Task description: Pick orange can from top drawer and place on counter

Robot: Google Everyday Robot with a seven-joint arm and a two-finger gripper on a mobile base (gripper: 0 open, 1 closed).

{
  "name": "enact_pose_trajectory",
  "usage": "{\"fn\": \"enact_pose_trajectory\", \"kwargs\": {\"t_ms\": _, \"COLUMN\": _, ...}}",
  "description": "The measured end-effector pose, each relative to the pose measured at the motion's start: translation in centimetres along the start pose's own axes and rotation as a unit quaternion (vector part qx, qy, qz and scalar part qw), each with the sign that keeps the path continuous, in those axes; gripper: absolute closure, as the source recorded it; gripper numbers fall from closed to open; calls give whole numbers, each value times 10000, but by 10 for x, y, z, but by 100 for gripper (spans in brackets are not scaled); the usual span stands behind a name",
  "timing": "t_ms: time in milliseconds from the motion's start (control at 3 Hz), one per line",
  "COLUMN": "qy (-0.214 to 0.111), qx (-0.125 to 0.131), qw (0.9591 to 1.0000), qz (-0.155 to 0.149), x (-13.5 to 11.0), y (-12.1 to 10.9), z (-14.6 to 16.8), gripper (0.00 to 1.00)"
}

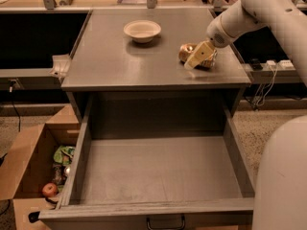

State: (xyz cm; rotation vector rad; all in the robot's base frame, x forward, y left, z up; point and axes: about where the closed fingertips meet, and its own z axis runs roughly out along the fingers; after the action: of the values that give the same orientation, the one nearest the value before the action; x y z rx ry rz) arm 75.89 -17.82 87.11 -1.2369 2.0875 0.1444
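Note:
The orange can [185, 52] lies on its side on the right part of the grey counter [120, 61]. My gripper [202, 57] is open just over the orange can, low over the counter, and its pale finger [198, 55] covers the can's right half. The arm comes in from the upper right. The top drawer [77, 162] is pulled fully out below the counter; its grey floor holds nothing. Its dark pull handle [165, 223] shows at the bottom edge.
A white bowl [142, 30] stands on the counter at the back middle. A brown cardboard box [24, 157] on the floor at the left holds a red apple [49, 189] and other items. The robot's white body [283, 176] fills the lower right.

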Motion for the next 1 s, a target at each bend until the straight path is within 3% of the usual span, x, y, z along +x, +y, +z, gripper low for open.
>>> {"fn": "enact_pose_trajectory", "kwargs": {"t_ms": 333, "qy": -3, "qx": -5, "qw": 10000, "qz": 0, "x": 0, "y": 0, "z": 1, "gripper": 0}}
{"fn": "enact_pose_trajectory", "kwargs": {"t_ms": 667, "qy": -235, "qx": 87, "qw": 9997, "qz": -6, "x": -10, "y": -9, "z": -17, "gripper": 0}}
{"fn": "enact_pose_trajectory", "kwargs": {"t_ms": 1000, "qy": -599, "qx": 419, "qw": 9972, "qz": -134, "x": -31, "y": -24, "z": -61, "gripper": 0}}
